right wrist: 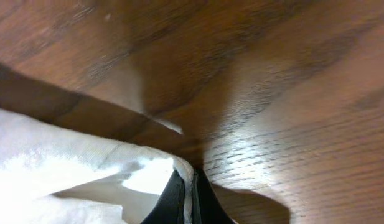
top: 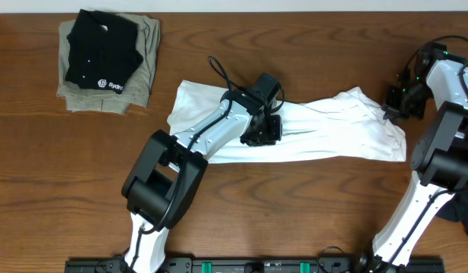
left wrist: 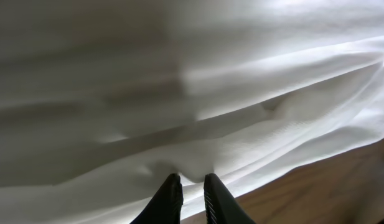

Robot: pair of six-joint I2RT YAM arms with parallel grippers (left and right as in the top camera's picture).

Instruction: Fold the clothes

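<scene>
Two grips matter for this fold, so both should bite only the cloth layers meant to travel and lift together at an even height, keeping the span between them taut enough not to sag or drag wrinkles over the wood; my guess is the right end gets pulled outward to the right, and a slow arc would keep the hem square; white T-shirt [top: 332, 125] lies stretched left to right across the middle of the table [top: 294, 205], wrinkled, well apart from the folded black shirt [top: 101, 49] stacked on the khaki garment [top: 146, 68] at the far left corner; left gripper [left wrist: 192, 183] sits at the shirt's mid near edge, fingers [left wrist: 170, 199] narrow, the fabric loose beneath the tips; right gripper [right wrist: 188, 180] is at the shirt's right end, fingers [right wrist: 173, 199] pressed together with a thin strip of hem between them, low over the wood.
</scene>
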